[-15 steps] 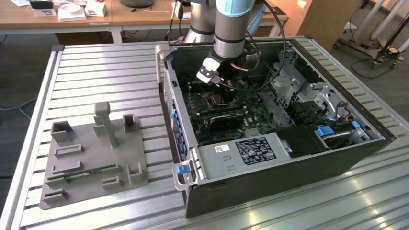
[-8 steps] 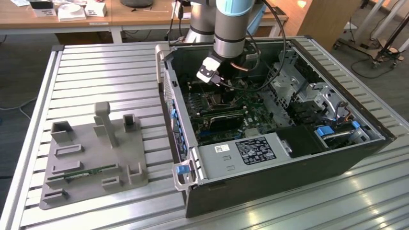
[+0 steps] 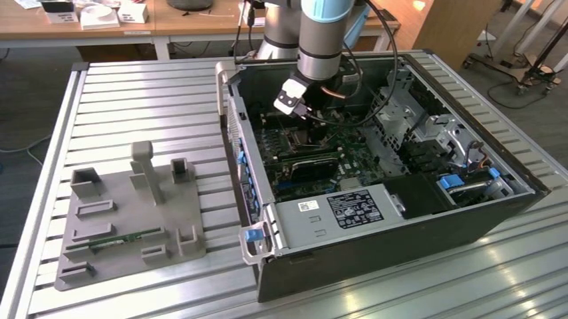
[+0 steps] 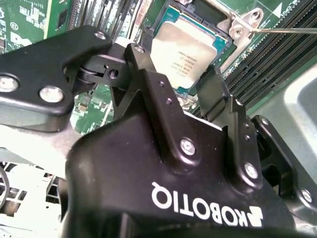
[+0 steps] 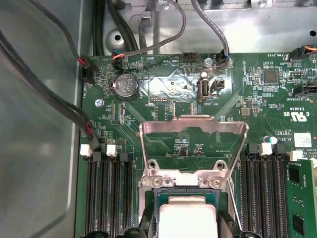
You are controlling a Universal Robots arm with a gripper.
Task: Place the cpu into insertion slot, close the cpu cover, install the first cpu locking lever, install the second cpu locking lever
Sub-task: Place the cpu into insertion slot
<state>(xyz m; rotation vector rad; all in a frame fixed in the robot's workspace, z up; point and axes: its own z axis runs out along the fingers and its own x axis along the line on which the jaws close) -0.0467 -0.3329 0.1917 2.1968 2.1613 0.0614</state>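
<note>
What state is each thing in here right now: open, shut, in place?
Computer case: lying on its side, panel off, open.
Chip: seated flat, silvery top up.
Socket: holds the chip, uncovered.
Cover frame: swung up, open.
Gripper: down at the chip; whether it grips cannot be told.

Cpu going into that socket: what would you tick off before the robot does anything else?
1. The cpu lies squarely over the insertion slot: ok.
2. The cpu is pressed fully down: cannot tell.
3. The hand grips the cpu on two sides: cannot tell.
4. The cpu cover stands raised, clear of the chip: ok.
5. The locking lever sits off to the side: ok.
6. The cables lie away from the slot: ok.
</note>
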